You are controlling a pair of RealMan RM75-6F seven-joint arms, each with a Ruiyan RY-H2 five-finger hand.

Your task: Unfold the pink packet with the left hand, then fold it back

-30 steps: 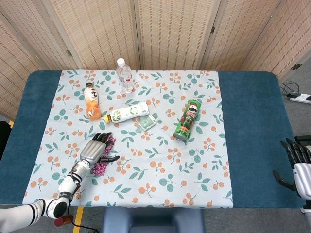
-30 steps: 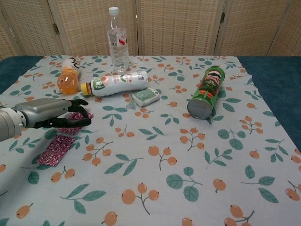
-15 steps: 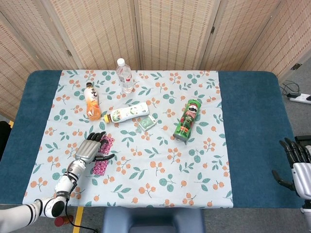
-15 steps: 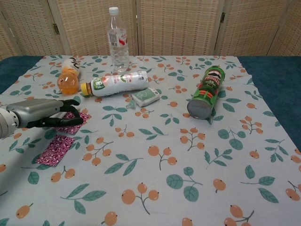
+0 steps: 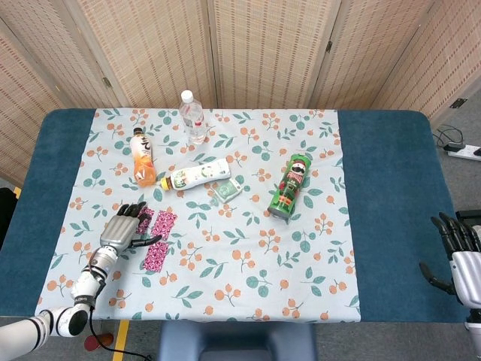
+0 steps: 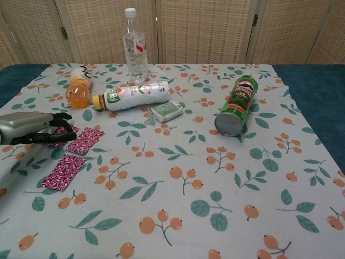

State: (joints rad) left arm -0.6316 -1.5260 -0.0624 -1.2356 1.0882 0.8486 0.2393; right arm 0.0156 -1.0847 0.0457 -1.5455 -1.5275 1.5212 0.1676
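Silver and black, the robot's left hand (image 5: 122, 229) rests low over the near-left part of a floral tablecloth (image 5: 248, 263), fingers apart and gently curled, fingertips (image 6: 60, 116) over one end of the pink packet (image 6: 73, 154) without clasping it. That packet lies opened out flat on the cloth in patterned panels with gaps between them, running from under the fingertips toward the table's near edge, just right of the hand. Behind it an orange juice bottle (image 5: 142, 156) lies on its side; a white bottle with a yellow cap (image 5: 197, 174) lies across the cloth just beside a small green-and-white pack (image 5: 228, 189). A clear water bottle (image 5: 193, 117) stands upright at the back. Right of centre a green Pringles can (image 5: 291, 186) lies on its side, closed metal base toward the chest camera. At the far right, off the blue table (image 5: 391, 195), the right hand (image 5: 455, 252) hangs with fingers spread, holding nothing.
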